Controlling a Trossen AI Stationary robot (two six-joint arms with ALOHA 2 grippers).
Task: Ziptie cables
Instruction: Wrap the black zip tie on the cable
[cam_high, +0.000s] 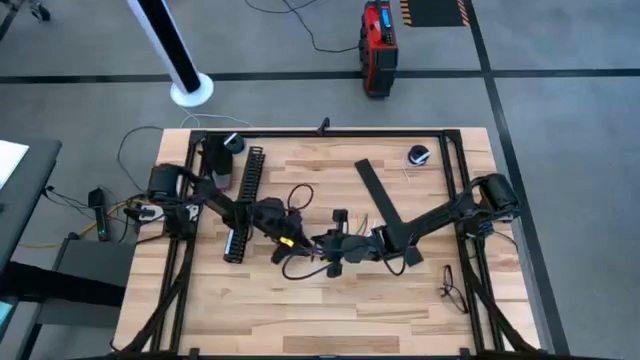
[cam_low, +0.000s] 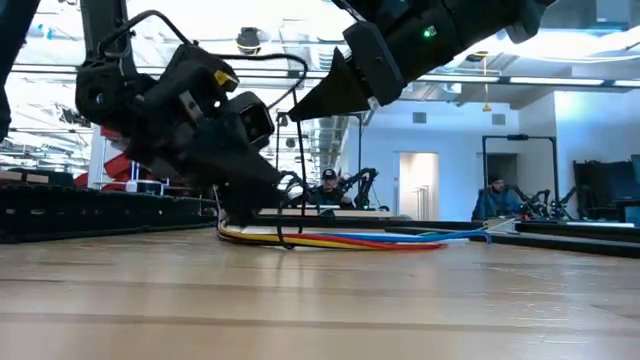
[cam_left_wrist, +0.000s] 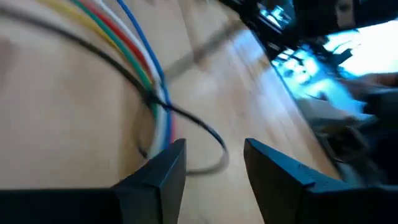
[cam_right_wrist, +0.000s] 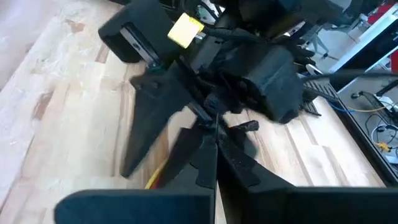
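The cables (cam_low: 380, 240), yellow, red, green, blue and white (cam_left_wrist: 134, 50), lie flat on the wooden table near its middle (cam_high: 310, 243). A thin black ziptie (cam_left_wrist: 193, 121) loops around them and rises as a strap (cam_low: 298, 180) to my right gripper (cam_low: 295, 108), which hangs shut above the bundle (cam_right_wrist: 213, 134). My left gripper (cam_left_wrist: 214, 155) is open and points down at the bundle's left end (cam_low: 245, 215). One of its fingers (cam_left_wrist: 165, 165) stands right beside the white wires. My right gripper pinches the ziptie's free upper end (cam_low: 300, 125) between its two fingertips, slanting down from the table's right. The strap runs down from the fingers to the loop around the cables, which stay on the table. My left gripper: whether its finger touches the wires, I cannot tell.
A black comb-slotted channel (cam_high: 245, 200) lies left of the work. A flat black strip (cam_high: 385, 205) lies at the back right, with a small dark round thing (cam_high: 418, 155) beyond it. A thin black cord (cam_high: 455, 290) sits near the right edge. People sit in the room behind (cam_low: 328, 185).
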